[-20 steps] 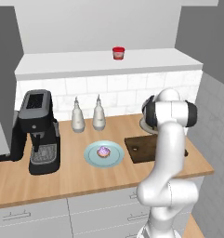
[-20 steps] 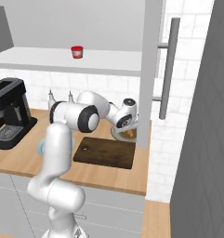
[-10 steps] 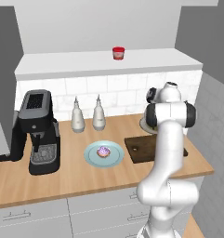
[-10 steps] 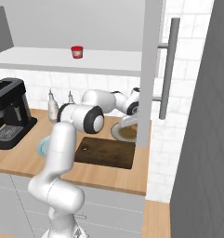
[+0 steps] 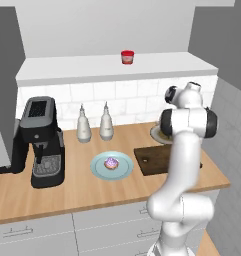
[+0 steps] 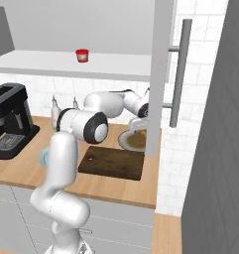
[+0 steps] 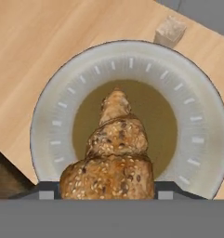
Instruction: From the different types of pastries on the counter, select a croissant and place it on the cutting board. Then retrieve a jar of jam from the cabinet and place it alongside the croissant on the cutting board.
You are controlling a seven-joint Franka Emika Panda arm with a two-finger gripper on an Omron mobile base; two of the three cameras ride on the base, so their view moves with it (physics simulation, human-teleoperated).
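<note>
In the hand view my gripper (image 7: 106, 190) is shut on the croissant (image 7: 114, 148), a golden-brown seeded pastry. It hangs above a grey-rimmed plate (image 7: 53, 116) with a brown centre. A corner of the dark cutting board (image 7: 4, 179) shows at the lower left. The cutting board (image 5: 152, 159) lies bare on the counter (image 5: 82, 192), just in front of that plate (image 5: 156, 133). The hand (image 5: 188, 93) is raised above the plate at the back right. The red jar of jam (image 5: 127, 56) stands on the cabinet's pale shelf (image 5: 92, 70). The pink-frosted pastry (image 5: 111, 163) rests on a light-blue plate (image 5: 98, 171).
A black coffee machine (image 5: 42, 142) stands at the left, with two white bottles (image 5: 83, 125) (image 5: 106, 122) against the tiled wall. A small tan cube (image 7: 169, 30) lies beyond the plate. A grey upright panel (image 6: 158, 74) and a long handle (image 6: 176, 74) stand close to the hand.
The hand has risen from the grey-rimmed plate by the wall, carrying the croissant up with it. Everything else stays where it was.
</note>
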